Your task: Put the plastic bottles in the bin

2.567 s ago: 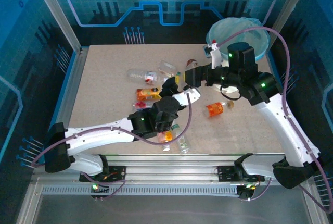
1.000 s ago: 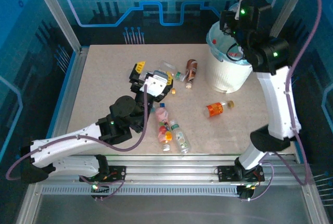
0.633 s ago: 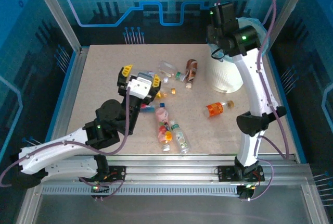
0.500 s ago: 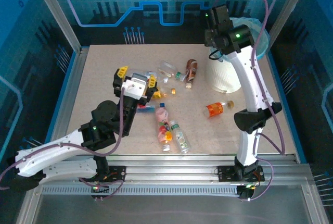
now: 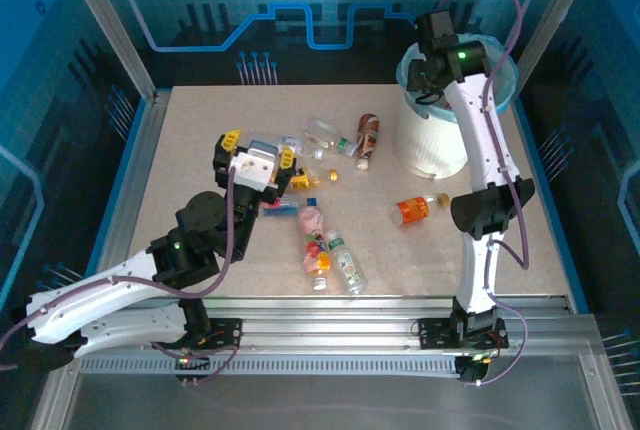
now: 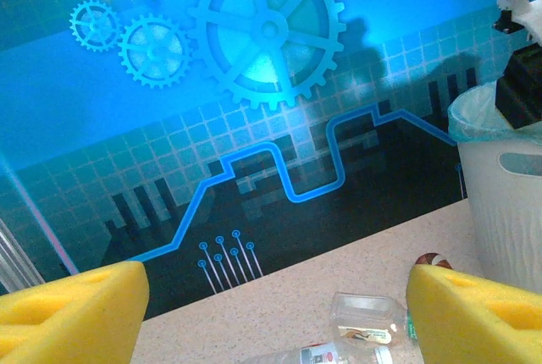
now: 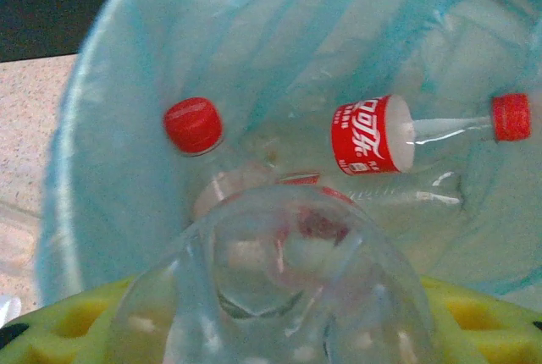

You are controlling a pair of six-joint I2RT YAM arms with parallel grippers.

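White, blue-lined bin (image 5: 428,145) far right holds 2 red-capped bottles (image 7: 373,135); 1 clear bottle (image 7: 296,296) hangs above it; other bottles (image 5: 412,211) lie scattered mid-surface.

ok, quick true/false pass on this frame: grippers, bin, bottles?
1. The right gripper holds a clear bottle above the bin. True.
2. The left gripper grips a bottle. False: its pads stand wide apart with nothing between them.
3. The bin has nothing in it. False: at least two red-capped bottles lie inside.
4. An orange-labelled bottle lies on the table near the bin. True.
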